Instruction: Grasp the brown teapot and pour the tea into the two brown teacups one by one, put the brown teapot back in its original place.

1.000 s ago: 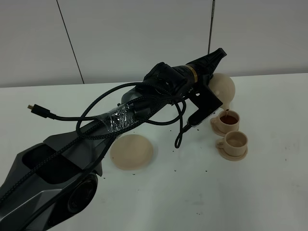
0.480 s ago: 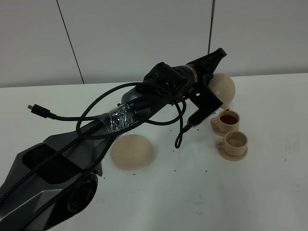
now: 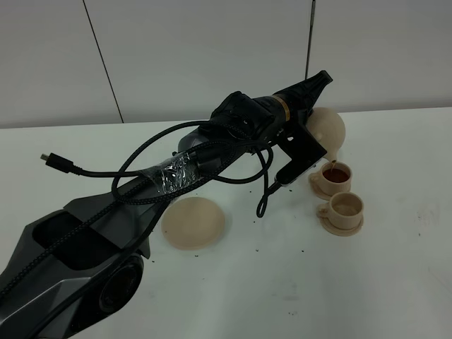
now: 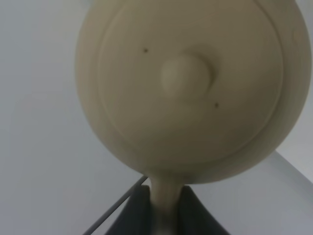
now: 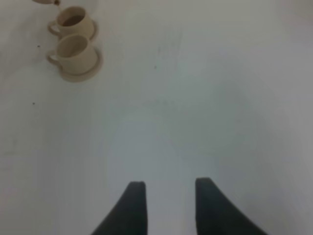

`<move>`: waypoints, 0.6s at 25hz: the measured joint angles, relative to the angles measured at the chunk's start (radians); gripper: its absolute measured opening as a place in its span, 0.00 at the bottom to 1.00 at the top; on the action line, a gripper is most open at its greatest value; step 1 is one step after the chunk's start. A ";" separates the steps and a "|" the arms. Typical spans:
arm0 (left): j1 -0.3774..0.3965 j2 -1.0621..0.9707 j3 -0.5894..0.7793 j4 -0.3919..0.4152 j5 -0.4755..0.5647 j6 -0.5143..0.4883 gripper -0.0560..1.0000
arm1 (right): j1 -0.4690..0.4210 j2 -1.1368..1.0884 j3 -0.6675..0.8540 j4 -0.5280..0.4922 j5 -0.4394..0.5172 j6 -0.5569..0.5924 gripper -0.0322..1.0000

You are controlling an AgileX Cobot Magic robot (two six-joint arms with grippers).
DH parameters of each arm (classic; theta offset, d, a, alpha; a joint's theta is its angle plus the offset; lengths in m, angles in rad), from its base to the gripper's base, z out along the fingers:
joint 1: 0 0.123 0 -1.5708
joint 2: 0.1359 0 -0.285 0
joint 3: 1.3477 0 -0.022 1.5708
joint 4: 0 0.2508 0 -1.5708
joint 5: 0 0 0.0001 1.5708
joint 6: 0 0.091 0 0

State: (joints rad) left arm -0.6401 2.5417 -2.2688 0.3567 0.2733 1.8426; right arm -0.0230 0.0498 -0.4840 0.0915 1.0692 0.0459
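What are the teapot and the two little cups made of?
The teapot looks like ceramic: it is matte beige-tan and smooth, with a few tiny dark specks and no shine. The far teacup, holding dark tea, and the near teacup match it in colour and dull finish. They are probably the same ceramic, though hard plastic cannot be ruled out from here.

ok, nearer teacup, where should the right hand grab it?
The nearer teacup stands upright on its saucer; its loop handle is tiny and points left in the high view. Probably pinch across the body from above, coming in from the right.
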 joint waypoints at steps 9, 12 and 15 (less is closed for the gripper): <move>0.000 0.000 0.000 0.000 0.000 0.001 0.21 | 0.000 0.000 0.000 0.000 0.000 0.000 0.26; 0.000 0.000 0.000 0.000 0.000 0.002 0.21 | 0.000 0.000 0.000 0.000 0.000 0.000 0.26; 0.000 0.000 0.000 0.000 0.000 0.000 0.21 | 0.000 0.000 0.000 0.000 0.000 0.000 0.26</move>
State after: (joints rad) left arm -0.6401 2.5417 -2.2688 0.3562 0.2733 1.8429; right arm -0.0230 0.0498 -0.4840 0.0915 1.0692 0.0459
